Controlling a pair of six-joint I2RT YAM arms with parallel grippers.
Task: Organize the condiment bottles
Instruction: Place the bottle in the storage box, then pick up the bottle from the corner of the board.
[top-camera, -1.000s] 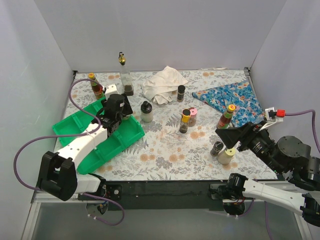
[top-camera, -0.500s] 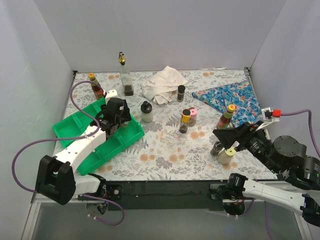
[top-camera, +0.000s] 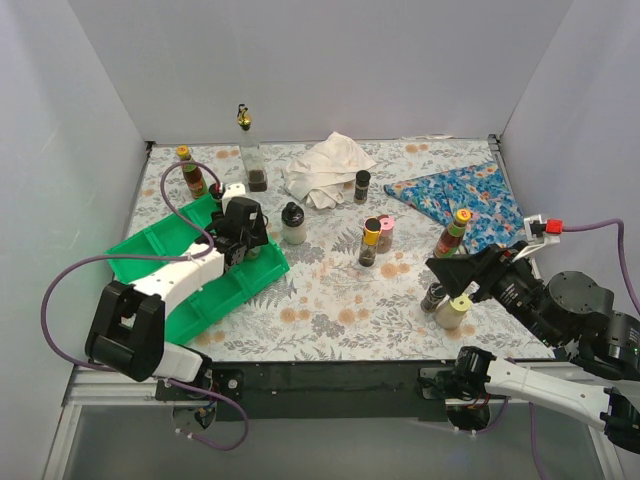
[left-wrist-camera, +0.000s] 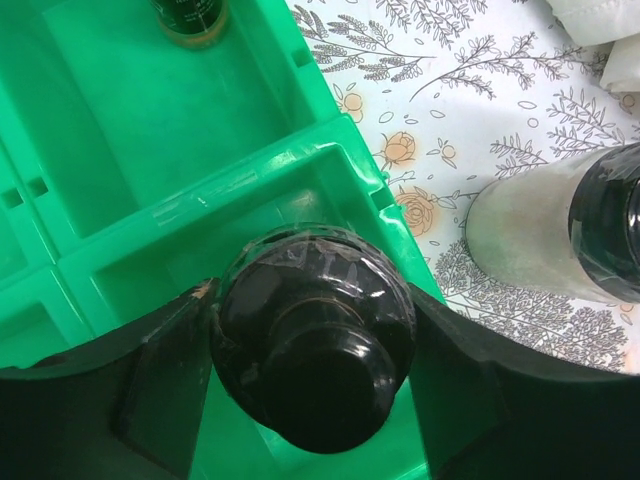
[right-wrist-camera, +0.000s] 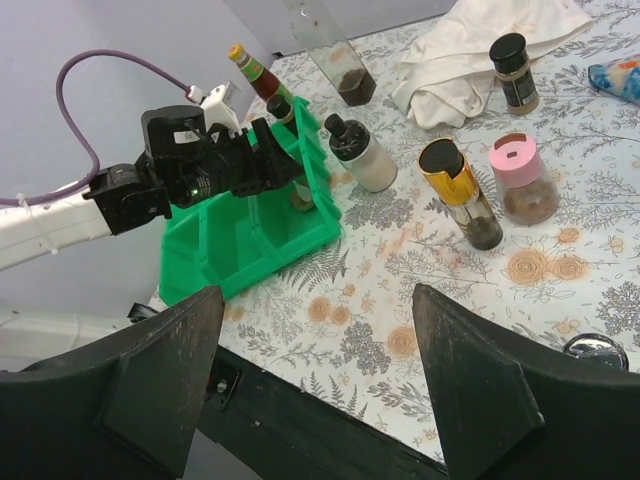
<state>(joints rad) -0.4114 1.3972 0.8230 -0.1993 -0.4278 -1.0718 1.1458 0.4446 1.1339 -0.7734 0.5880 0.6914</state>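
1. My left gripper (top-camera: 243, 238) is pinching a dark bottle (left-wrist-camera: 310, 340), one finger on each side of the glass, the jaws about half spread around it.
2. The bottle stands upright in the grip. Its long axis runs straight along my wrist camera's line of sight, with the black cap toward the camera and the base hidden below.
3. The bottle sits directly over the corner compartment of the green tray (left-wrist-camera: 120, 130), inside its walls as the left wrist sees it. I judge the move to be straight down along the bottle's axis, with no sideways shift. I cannot tell whether the base already touches the floor.
4. The next compartment holds another bottle (left-wrist-camera: 190, 15), kept apart from mine by a divider.
5. Just outside the tray's rim stands a cream bottle (left-wrist-camera: 530, 235) with a black cap, near one of my fingers. A wide release might brush it.
6. My right gripper (right-wrist-camera: 318, 330) is spread wide with nothing between its fingers. It is well apart from the tray, beside a yellow-capped bottle (top-camera: 452, 311). My left arm is much the nearer one to the tray.
7. I can read no writing anywhere. The held cap is plain black under a wrinkled clear seal. The sauce bottle (right-wrist-camera: 255, 72) behind the tray has a label too small to read.
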